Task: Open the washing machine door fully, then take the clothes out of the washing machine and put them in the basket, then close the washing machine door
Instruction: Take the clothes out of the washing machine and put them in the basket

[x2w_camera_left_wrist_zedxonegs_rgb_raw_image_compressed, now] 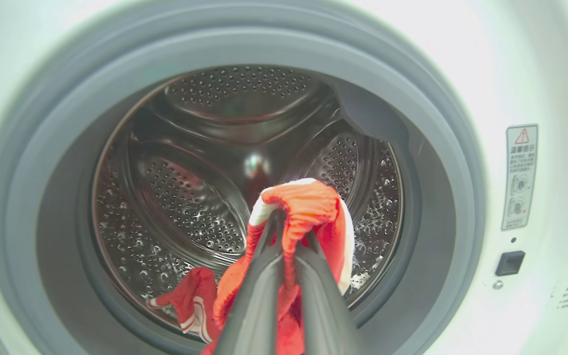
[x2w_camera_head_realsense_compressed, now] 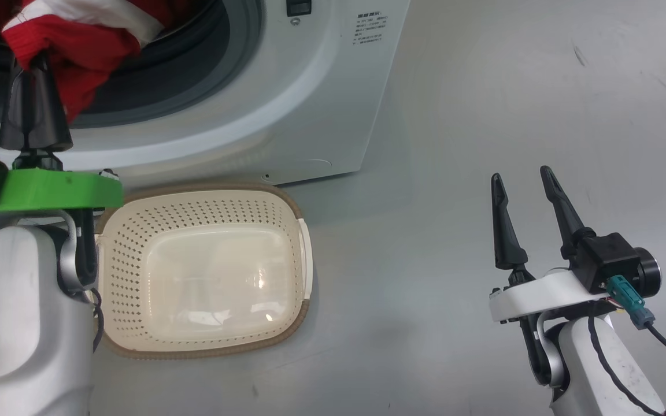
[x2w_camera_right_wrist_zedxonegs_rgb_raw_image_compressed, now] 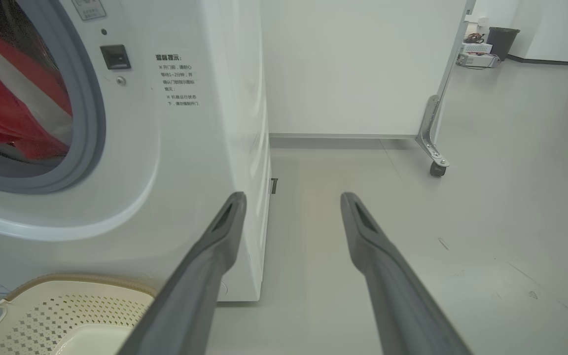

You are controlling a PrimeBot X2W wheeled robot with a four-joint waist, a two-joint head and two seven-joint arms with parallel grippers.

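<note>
My left gripper [x2w_camera_head_realsense_compressed: 35,63] is shut on the clothes [x2w_camera_head_realsense_compressed: 78,40], a bright red garment with white trim, at the mouth of the washing machine [x2w_camera_head_realsense_compressed: 287,115]. In the left wrist view the red clothes [x2w_camera_left_wrist_zedxonegs_rgb_raw_image_compressed: 303,207] bunch over the closed fingertips of the left gripper [x2w_camera_left_wrist_zedxonegs_rgb_raw_image_compressed: 289,227], in front of the steel drum [x2w_camera_left_wrist_zedxonegs_rgb_raw_image_compressed: 190,197]; a second red piece [x2w_camera_left_wrist_zedxonegs_rgb_raw_image_compressed: 190,301] lies low on the drum's edge. The cream basket [x2w_camera_head_realsense_compressed: 119,242] stands on the floor right below the opening. My right gripper [x2w_camera_head_realsense_compressed: 524,179] hangs open over bare floor, right of the machine. The door is out of view.
The grey rubber gasket [x2w_camera_left_wrist_zedxonegs_rgb_raw_image_compressed: 427,128] rings the drum opening. In the right wrist view, the open right gripper [x2w_camera_right_wrist_zedxonegs_rgb_raw_image_compressed: 291,202] points along the machine's side [x2w_camera_right_wrist_zedxonegs_rgb_raw_image_compressed: 234,123] toward a white wall panel on a caster [x2w_camera_right_wrist_zedxonegs_rgb_raw_image_compressed: 436,170]. Grey floor [x2w_camera_head_realsense_compressed: 483,86] spreads to the right.
</note>
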